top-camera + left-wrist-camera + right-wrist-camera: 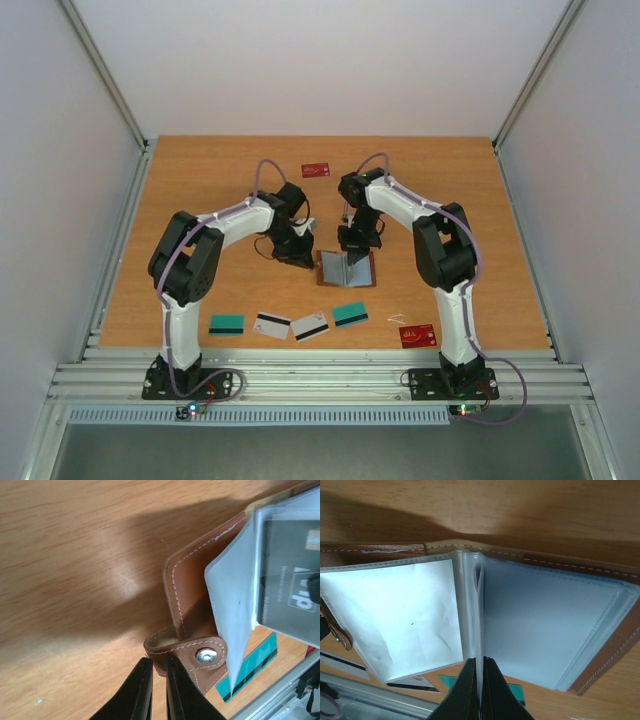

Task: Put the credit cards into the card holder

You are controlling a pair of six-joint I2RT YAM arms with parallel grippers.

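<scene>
The brown leather card holder [345, 270] lies open mid-table, its clear sleeves fanned up. My right gripper [480, 658] is shut on the edge of one upright sleeve [476, 630]. My left gripper [159, 659] stands at the holder's snap tab [190, 652], its jaws a narrow slit apart with wood showing between them. A black card [290, 580] sits inside a sleeve. Near the front edge lie two teal credit cards [226, 324] [350, 315], two white ones [272, 326] [310, 327] and a red one [417, 336]. Another red card [316, 170] lies at the back.
The metal rail [320, 375] runs along the table's near edge just in front of the row of cards. Grey walls close in the left, right and back sides. Both arms [190, 260] [445, 250] arch inward over the table's middle.
</scene>
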